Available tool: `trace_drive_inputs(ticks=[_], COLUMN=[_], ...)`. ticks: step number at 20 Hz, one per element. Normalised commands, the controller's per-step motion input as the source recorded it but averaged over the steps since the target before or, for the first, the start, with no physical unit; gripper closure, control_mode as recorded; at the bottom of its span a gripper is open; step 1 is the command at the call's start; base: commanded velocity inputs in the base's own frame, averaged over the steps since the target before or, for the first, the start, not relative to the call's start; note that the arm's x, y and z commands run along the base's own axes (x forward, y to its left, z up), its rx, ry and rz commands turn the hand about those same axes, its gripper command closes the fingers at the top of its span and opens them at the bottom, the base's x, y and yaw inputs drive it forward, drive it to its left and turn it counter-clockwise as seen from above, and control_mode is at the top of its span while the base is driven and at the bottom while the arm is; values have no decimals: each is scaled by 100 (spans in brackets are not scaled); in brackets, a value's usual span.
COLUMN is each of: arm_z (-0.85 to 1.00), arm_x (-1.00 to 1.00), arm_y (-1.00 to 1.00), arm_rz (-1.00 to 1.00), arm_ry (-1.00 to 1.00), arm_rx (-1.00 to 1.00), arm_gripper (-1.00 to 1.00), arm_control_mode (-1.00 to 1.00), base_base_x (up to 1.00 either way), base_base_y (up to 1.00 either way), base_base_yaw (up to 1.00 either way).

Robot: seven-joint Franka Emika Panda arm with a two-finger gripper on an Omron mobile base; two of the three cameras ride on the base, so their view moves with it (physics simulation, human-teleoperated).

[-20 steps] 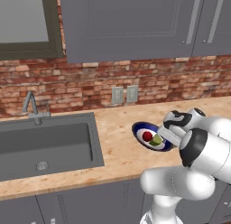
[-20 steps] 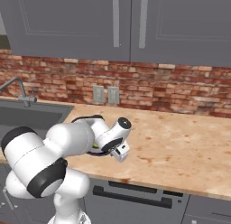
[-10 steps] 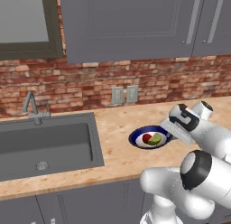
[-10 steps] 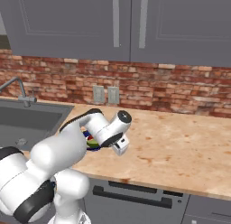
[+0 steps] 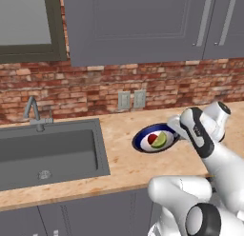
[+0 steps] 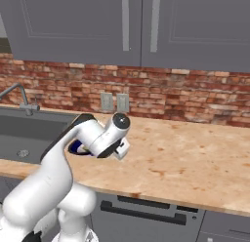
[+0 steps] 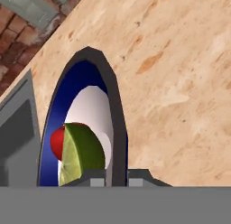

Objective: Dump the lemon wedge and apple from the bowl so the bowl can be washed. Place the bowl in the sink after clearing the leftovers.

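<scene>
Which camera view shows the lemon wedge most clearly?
The hand view: the lemon wedge is close and large, lying against the apple in the bowl. The left base view shows it small; in the right base view the arm hides it.

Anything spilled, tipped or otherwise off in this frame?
Nothing stands out. The shallow blue-rimmed bowl is held slightly tilted above the wooden counter, right of the dark grey sink, with the red apple and yellow-green lemon wedge inside. The gripper straddles its rim.

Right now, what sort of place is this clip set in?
A rendered home kitchen, most likely: a dark sink with a faucet set in a wood-look counter, a brick backsplash and grey cabinets above it.
</scene>
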Motion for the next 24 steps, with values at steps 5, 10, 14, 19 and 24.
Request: trace_drive_inputs(ticks=[5,10,14,19,24], arm_z=[60,47,21,7,3], arm_x=[-13,-1,0,0,12], arm_y=[40,48,59,70,76], arm_rz=[0,1,7,5,3], arm_ry=[-4,0,0,5,13], arm_rx=[12,19,13,5,0], arm_gripper=[100,100,100,100,100], arm_control_mode=[-100,-100,-100,-100,-100], base_base_x=[0,0,0,0,0], base_base_y=[0,0,0,0,0], base_base_yaw=[0,0,0,0,0])
